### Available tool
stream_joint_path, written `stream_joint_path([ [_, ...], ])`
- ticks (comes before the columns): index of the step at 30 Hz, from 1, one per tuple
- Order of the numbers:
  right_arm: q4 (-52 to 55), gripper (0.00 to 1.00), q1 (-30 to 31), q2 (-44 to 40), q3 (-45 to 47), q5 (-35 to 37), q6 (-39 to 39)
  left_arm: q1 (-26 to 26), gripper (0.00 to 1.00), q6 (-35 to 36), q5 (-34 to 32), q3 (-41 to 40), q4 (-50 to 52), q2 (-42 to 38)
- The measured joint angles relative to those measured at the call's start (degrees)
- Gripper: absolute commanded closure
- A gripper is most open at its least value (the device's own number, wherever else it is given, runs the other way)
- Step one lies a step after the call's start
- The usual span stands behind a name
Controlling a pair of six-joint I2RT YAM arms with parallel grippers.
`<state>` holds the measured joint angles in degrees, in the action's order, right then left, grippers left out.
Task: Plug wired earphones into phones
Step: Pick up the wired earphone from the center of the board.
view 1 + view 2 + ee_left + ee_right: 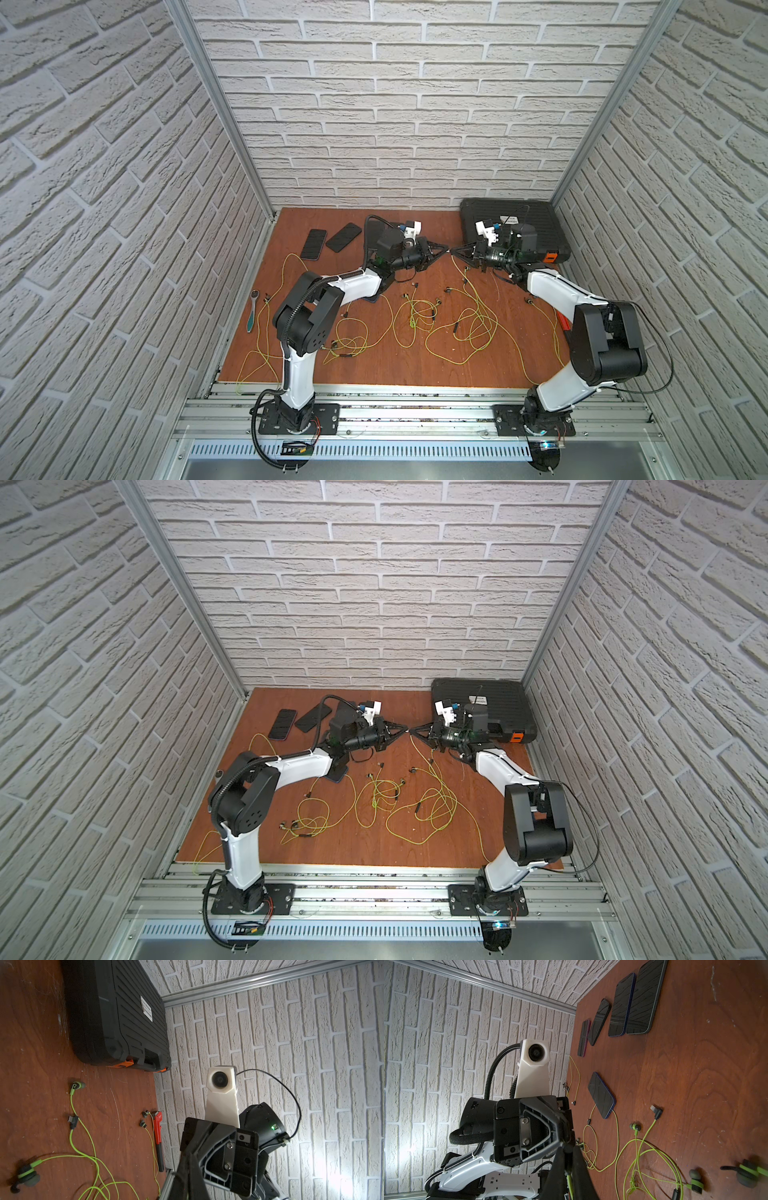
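I read the right gripper (456,251) as clamped on an earphone cord (570,1185) raised mid-frame, with the left gripper (444,250) closed tip-to-tip beside it, probably to re-grip it for plugging in; the phones (314,244) lie flat, upper left.

Five flat black phones, two with thin blue edges, screens up on the wood tabletop (395,374). Two touching phones (643,999) lie side by side, edges together. Two angled phones (599,1022) sit just beside them. The lone phone (601,1095) is apart, with yellow-green cords meeting its end; can't tell if plugged. The wired earphones (415,316) are strewn in loose tangled loops mid-table. One angled plug (657,1112) lies free near an earbud (634,1126). A dark inline remote (73,1121) sits on one cord.
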<state>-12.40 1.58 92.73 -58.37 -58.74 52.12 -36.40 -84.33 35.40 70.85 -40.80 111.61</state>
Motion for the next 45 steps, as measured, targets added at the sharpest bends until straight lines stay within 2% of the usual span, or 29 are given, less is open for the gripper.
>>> stream_joint_path([
  [6, 0.00, 0.84, 0.00, 0.00, 0.00, 0.00, 0.33, 0.00, 1.00, 0.09, -0.02, 0.00, 0.07, 0.00],
  [17, -0.50, 0.85, 0.02, 0.00, 0.00, -0.07, 1.53, 0.00, 1.00, 0.09, -0.02, 0.00, 0.07, 0.00],
  [26, -1.38, 0.80, 0.09, 0.63, -0.02, -0.57, 2.21, -0.04, 1.00, 0.09, 0.00, 0.02, 0.09, 0.00],
  [33, -1.81, 0.89, 0.33, 0.98, -0.02, -0.87, 2.51, -0.07, 1.00, 0.07, -0.02, 0.02, 0.07, 0.00],
  [45, -1.70, 0.91, 0.35, 1.03, -0.13, -0.87, 2.49, -0.04, 1.00, 0.09, -0.07, 0.02, 0.07, 0.00],
])
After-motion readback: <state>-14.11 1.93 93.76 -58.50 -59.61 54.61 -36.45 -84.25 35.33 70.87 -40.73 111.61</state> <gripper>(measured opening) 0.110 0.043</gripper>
